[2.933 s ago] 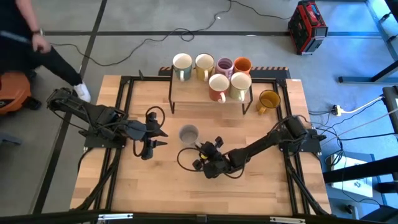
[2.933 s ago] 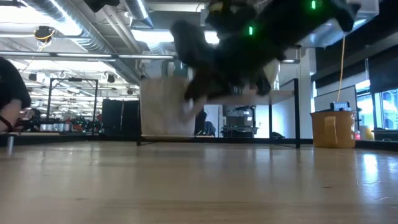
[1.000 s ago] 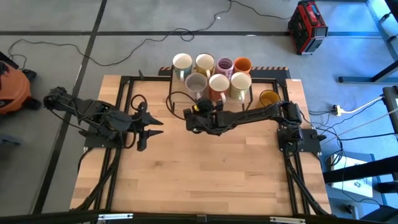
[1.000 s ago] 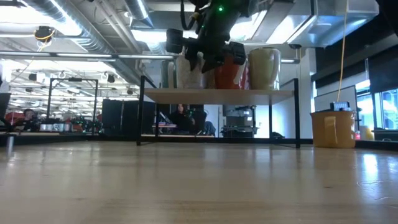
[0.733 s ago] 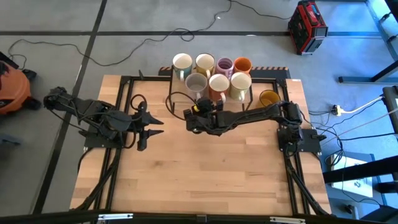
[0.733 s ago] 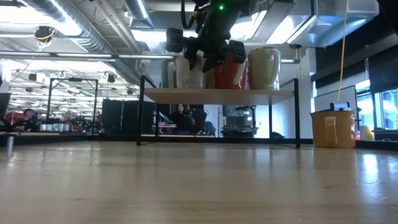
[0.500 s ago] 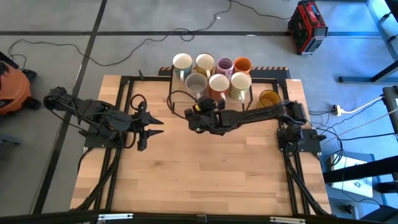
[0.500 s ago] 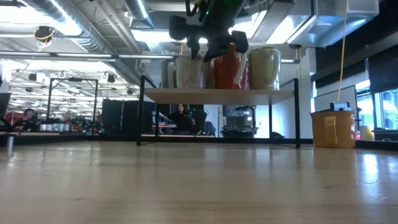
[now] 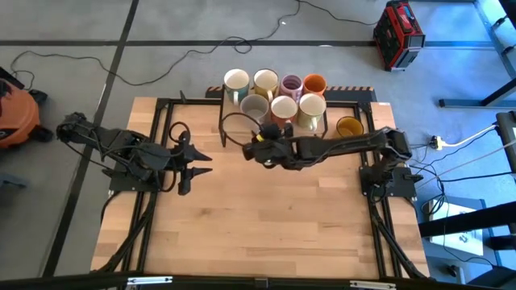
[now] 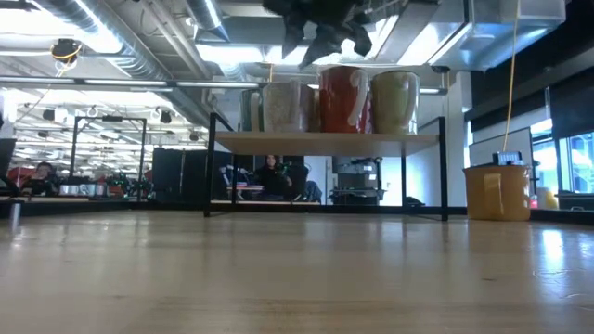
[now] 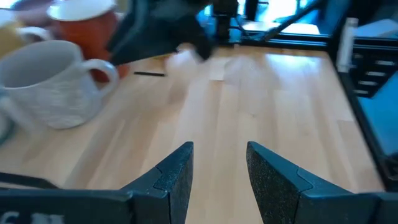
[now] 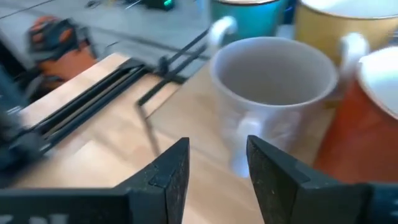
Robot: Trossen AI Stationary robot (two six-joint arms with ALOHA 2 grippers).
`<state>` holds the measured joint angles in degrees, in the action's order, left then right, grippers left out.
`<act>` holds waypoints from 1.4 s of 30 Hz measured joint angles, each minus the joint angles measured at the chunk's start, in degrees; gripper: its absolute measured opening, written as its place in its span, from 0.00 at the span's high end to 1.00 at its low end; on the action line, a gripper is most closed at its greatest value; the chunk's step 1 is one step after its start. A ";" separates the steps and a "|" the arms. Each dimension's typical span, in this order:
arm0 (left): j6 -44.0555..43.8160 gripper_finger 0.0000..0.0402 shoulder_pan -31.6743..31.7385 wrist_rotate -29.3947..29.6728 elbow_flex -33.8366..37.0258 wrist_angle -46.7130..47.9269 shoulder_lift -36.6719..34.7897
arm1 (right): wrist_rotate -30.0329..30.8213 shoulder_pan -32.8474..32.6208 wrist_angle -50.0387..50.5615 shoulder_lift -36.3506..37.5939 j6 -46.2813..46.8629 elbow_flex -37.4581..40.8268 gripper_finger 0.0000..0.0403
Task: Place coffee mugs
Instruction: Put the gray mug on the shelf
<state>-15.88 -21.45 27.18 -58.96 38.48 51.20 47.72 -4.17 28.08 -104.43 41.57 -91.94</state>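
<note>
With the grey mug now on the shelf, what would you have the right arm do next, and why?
Probably swing the right hand, open and empty just in front of the grey mug, over to the mustard mug. It is the only mug standing on the table beside the shelf.

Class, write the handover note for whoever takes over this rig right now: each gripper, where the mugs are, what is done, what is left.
Right gripper: open, empty, just in front of the grey mug.
Left gripper: open, empty, waiting over the table's left side.
Mugs: seven on the shelf. Back row: teal mug, cream mug, purple mug, orange mug. Front row: grey, red-orange mug, another cream one.
Done: grey mug is on the shelf, released.
Left: the mustard mug stands on the table right of the shelf; likely it goes up next.
</note>
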 joint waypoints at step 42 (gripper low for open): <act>16.47 0.64 42.04 -10.87 -0.02 -26.69 27.94 | -1.85 -7.07 17.15 15.55 -22.82 0.02 0.63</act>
<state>0.59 20.58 16.31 -58.98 11.78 79.14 45.87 -11.25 45.23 -88.88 18.74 -91.92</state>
